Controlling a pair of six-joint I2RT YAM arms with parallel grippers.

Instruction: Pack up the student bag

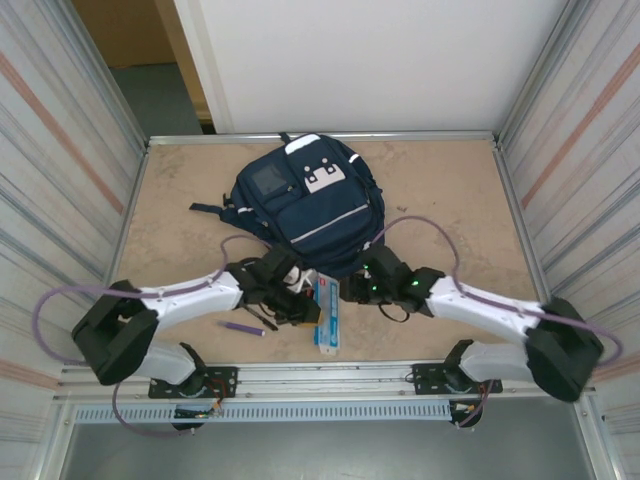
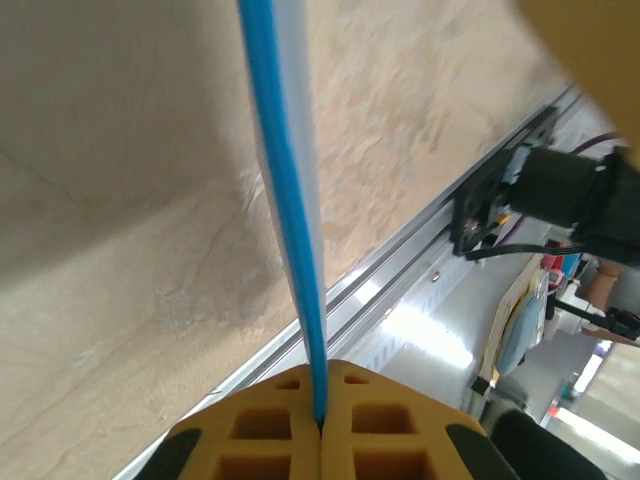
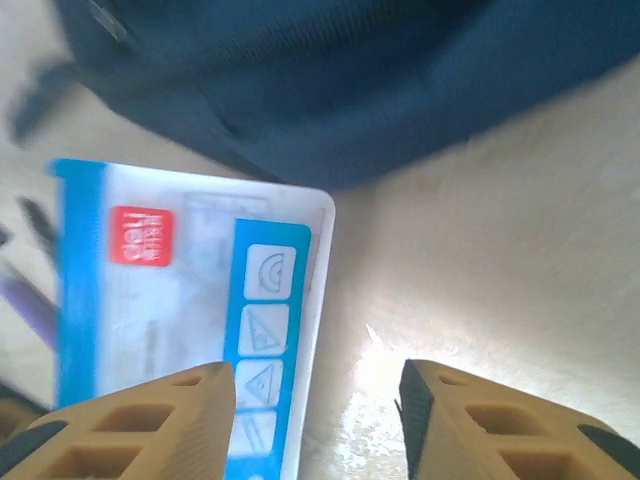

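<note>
One table [image 1: 450, 200], tan stone-look top, metal rail along the near edge. One student bag [image 1: 305, 205] - navy, white front patch, grey square panel - lies flat at the table's middle-far part, its bottom edge toward the arms. Two arms: the left arm [image 1: 190, 295] and right arm [image 1: 480, 305] both reach inward and meet just in front of the bag.

One flat blue-and-white geometry-set pack [image 1: 328, 315] sits between the two wrists, near the bag's lower edge but apart from it. One purple pen [image 1: 243, 328] lies on the table beside the left arm, apart from the pack.

The left gripper [image 2: 320, 425] has its yellow fingers [image 2: 265, 430] pressed together on the pack's thin edge - clamped on it. That camera sees the pack edge-on, as a blue and white strip running up the frame.

The right gripper [image 3: 318, 400] has its jaws apart with nothing between them; its one finger [image 3: 150, 420] overlaps the pack's corner in that view, and I cannot tell if it touches.

The right wrist view gives the pack's face: red label, and a blue strip with protractor and triangle icons, which the top view is too small to show. Navy bag fabric crosses the top of that frame. A blurred purple streak at its left edge is probably the pen.
</note>
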